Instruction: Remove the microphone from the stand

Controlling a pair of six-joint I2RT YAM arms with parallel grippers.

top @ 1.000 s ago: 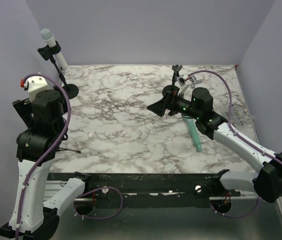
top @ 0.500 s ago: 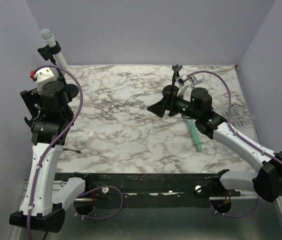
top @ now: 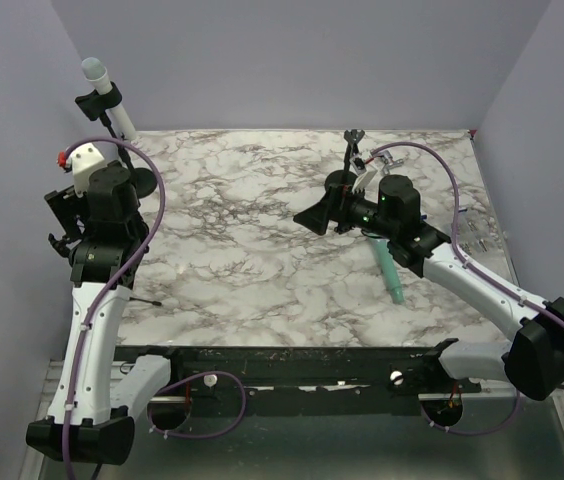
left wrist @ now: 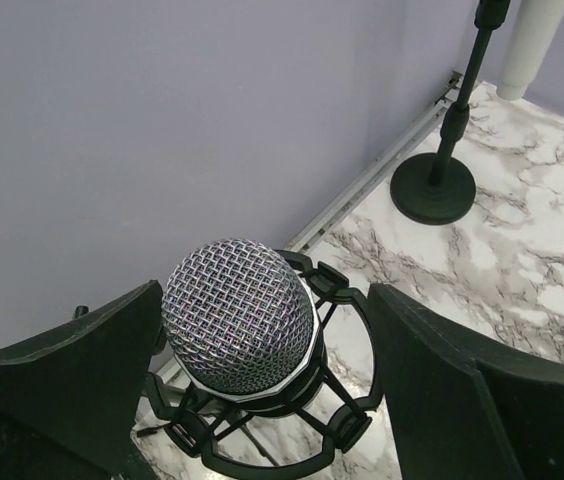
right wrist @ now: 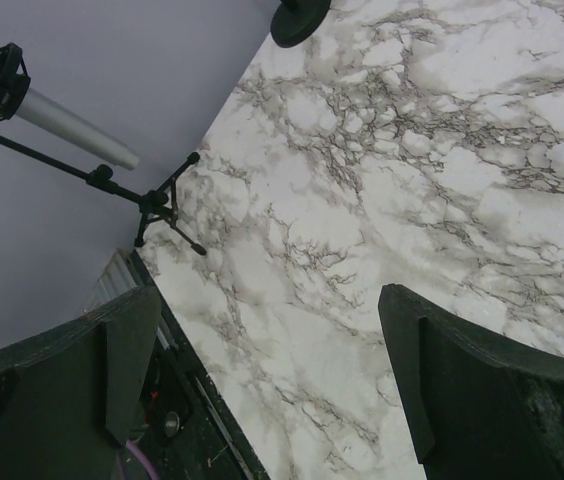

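A microphone (left wrist: 237, 320) with a silver mesh head sits in a black shock mount (left wrist: 337, 425) at the table's left edge. My left gripper (left wrist: 265, 300) is open, one black finger (left wrist: 72, 380) on each side of the head. The left finger stands close to the mesh; a gap shows on the right side. In the right wrist view its grey body (right wrist: 74, 130) slants from the mount, on a small tripod stand (right wrist: 157, 207). From above, my left arm (top: 102, 200) hides the microphone; one tripod leg (top: 145, 300) shows. My right gripper (top: 317, 215) hangs open over mid-table.
A white microphone (top: 107, 95) with a grey foam head stands on a round-base stand (top: 140, 180) at the back left. A bare black stand (top: 352, 150) rises behind my right wrist. A teal stick-shaped object (top: 390, 265) lies on the marble. Purple walls close in left, back and right.
My left arm has swung toward the back and right, bringing its wrist down over the left-edge microphone. The right arm has barely shifted.
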